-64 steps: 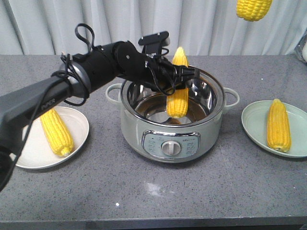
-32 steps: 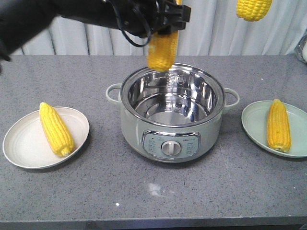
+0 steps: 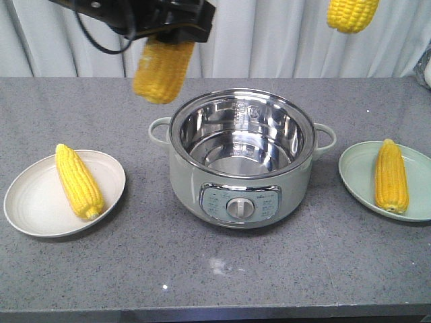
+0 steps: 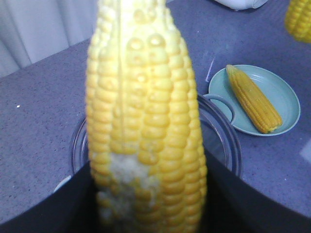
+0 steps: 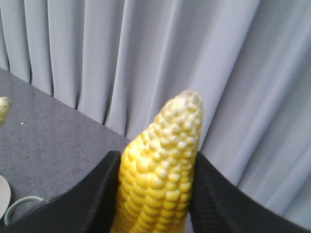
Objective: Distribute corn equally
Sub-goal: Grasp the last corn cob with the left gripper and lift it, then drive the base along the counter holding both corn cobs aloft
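**A:** Can you read anything on that pot [image 3: 242, 168] from the front?

**B:** No. Its panel [image 3: 240, 202] has small print round a dial, and there are marks stamped inside the steel bowl, all too fine to make out.

**A:** Where is the corn?

**B:** Four bright yellow cobs. The left gripper [image 3: 174, 35] clamps the left cob [image 3: 161, 67] by its upper end, in the air up and to the left of the pot's rim. It looks blurred. The right cob [image 3: 352, 13] shows only its lower end at the top edge, in front of the curtain [image 3: 269, 33]. The white-plate cob [image 3: 79, 180] lies on the white plate [image 3: 34, 208], left of the pot. The green-plate cob [image 3: 391, 175] lies on the green plate [image 3: 357, 182], right of it. Both plates sit on the grey counter [image 3: 202, 269], apart from the pot.

**A:** And from the left wrist?

**B:** The left cob [image 4: 146, 121] fills the view, neat rows with a pale patch low down. The left gripper [image 4: 148, 194] presses its black fingers [image 4: 73, 208] on either side. The cob hides most of the pot [image 4: 224, 141] beneath. Beyond lie the green plate [image 4: 289, 102] and the green-plate cob [image 4: 252, 99]. The right cob [image 4: 299, 19] peeks in at the top right corner.

**A:** Right wrist?

**B:** The right gripper [image 5: 156, 165] squeezes the right cob [image 5: 160, 145] between two black fingers [image 5: 97, 194]. The cob's tapered tip is pale and points up against the curtain [image 5: 73, 58]. Low on the left I see a pot handle [image 5: 19, 206] and some counter [image 5: 48, 131].
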Motion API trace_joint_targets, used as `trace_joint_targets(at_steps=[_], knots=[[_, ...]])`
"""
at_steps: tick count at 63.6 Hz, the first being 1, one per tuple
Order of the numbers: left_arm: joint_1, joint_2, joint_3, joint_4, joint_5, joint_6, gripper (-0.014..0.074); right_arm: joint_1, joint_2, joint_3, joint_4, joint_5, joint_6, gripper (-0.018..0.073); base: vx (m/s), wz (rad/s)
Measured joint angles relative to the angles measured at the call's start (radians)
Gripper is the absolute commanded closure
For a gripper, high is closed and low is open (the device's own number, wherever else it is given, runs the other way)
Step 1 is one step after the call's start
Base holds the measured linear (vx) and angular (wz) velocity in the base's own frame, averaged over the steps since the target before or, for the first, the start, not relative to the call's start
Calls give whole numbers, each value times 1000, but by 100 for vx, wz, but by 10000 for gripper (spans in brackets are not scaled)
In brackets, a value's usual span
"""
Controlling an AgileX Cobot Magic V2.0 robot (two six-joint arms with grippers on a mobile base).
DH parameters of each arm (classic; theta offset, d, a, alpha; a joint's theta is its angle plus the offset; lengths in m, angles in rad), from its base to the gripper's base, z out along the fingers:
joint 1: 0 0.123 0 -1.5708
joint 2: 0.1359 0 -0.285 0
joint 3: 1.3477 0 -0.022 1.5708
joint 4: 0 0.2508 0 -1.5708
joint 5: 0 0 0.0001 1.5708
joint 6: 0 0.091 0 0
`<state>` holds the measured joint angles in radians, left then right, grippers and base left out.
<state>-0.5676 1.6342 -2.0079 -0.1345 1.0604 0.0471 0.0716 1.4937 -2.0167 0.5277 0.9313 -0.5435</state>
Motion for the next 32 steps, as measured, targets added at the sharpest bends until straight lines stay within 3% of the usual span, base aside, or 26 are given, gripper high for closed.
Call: trace_joint_targets(at_steps=[12, 32], knots=[[0, -51, 0, 38, 72, 0, 605, 0, 0, 0, 0, 107, 82, 561, 0, 0], [0, -62, 0, 49, 152, 0, 605, 0, 0, 0, 0, 173, 92, 561, 0, 0]])
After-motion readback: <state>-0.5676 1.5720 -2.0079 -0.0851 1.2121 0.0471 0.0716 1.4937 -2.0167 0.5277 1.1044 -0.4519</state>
